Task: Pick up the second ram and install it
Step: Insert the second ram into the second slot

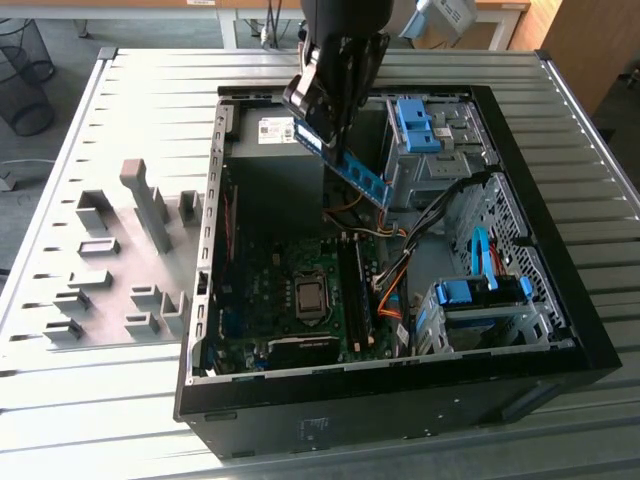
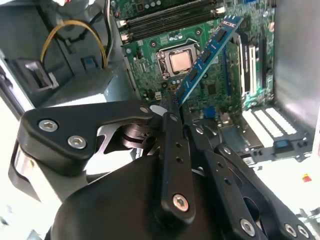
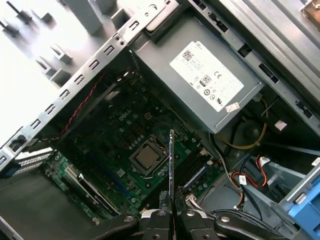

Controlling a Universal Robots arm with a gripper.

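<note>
claw (image 1: 322,118): pressed together around the middle of the second ram, pinching it between its fingertips; in both wrist views the stick juts out from between the black fingers (image 2: 172,125).
second ram (image 1: 352,168): a blue-green stick with dark chips, held in the air over the open computer case (image 1: 400,405), clear of the board beneath. in the exterior view it slopes downward toward the exterior view's right. the second wrist view shows its chipped face (image 2: 207,52); the first wrist view shows it edge-on as a thin line (image 3: 171,160).
motherboard (image 1: 265,295): green, lying flat in the floor of the case, with the cpu socket (image 1: 311,297) near its middle.
memory slots (image 1: 355,290): long dark slots just beside the socket, toward the exterior view's right, below the hanging stick.
power supply (image 3: 205,80): grey box with a white label, at the far end of the case.
drive cages: blue-handled caddies (image 1: 420,125) along the exterior view's right side of the case.
fixture blocks (image 1: 150,200): grey, standing on the slatted worktop (image 1: 100,400) at the exterior view's left of the case.
</note>
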